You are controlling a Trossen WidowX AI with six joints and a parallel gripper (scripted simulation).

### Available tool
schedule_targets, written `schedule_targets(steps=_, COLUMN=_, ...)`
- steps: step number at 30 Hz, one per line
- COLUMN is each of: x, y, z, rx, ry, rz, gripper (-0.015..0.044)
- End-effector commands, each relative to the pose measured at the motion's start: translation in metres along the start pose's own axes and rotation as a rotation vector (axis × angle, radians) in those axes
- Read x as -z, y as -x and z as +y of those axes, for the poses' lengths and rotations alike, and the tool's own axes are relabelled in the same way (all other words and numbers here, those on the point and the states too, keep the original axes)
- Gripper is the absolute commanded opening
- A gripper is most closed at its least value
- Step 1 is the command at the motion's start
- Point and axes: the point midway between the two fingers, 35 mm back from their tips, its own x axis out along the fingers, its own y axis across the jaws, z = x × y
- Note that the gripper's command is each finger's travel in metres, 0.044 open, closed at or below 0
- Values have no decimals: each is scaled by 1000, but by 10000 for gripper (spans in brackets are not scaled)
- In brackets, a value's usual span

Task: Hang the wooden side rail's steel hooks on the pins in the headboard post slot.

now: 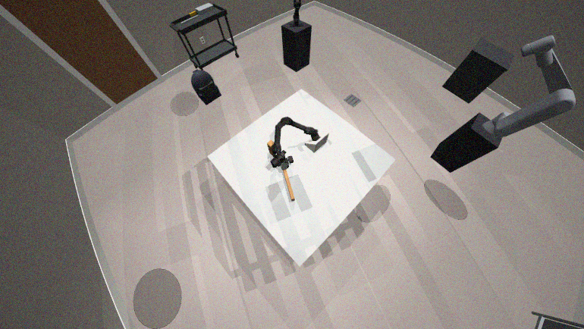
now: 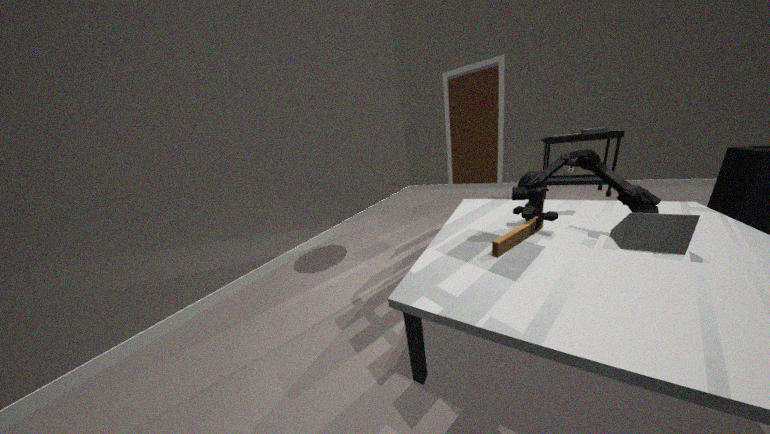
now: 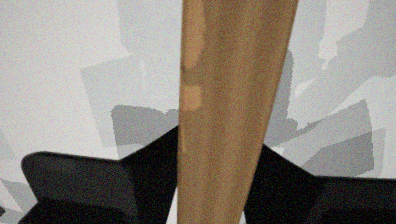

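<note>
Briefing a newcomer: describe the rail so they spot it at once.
Find the white table, then the black arm on it. The rail is the long wooden bar clamped in its jaws; the orange-brown post behind the arm is much shorter from above.

High distant top, low exterior across table, downward wrist close-up

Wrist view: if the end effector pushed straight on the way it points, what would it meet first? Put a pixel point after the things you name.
Probably the white table top (image 1: pixel 327 180) (image 2: pixel 620 291) (image 3: pixel 60 60), just below. The end effector (image 1: pixel 284 166) (image 2: pixel 539 226) (image 3: pixel 210 130) is shut on the wooden rail (image 1: pixel 288 184) (image 2: pixel 512 238) (image 3: pixel 230 75); the remaining gap is unclear.
</note>
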Motion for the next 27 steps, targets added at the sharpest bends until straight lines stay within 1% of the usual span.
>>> schedule_targets(steps=1, x=0, y=0, z=0, rx=1, ry=31, rz=2, gripper=0)
schedule_targets(steps=27, x=-1, y=0, z=9, rx=0, ry=259, rz=2, gripper=0)
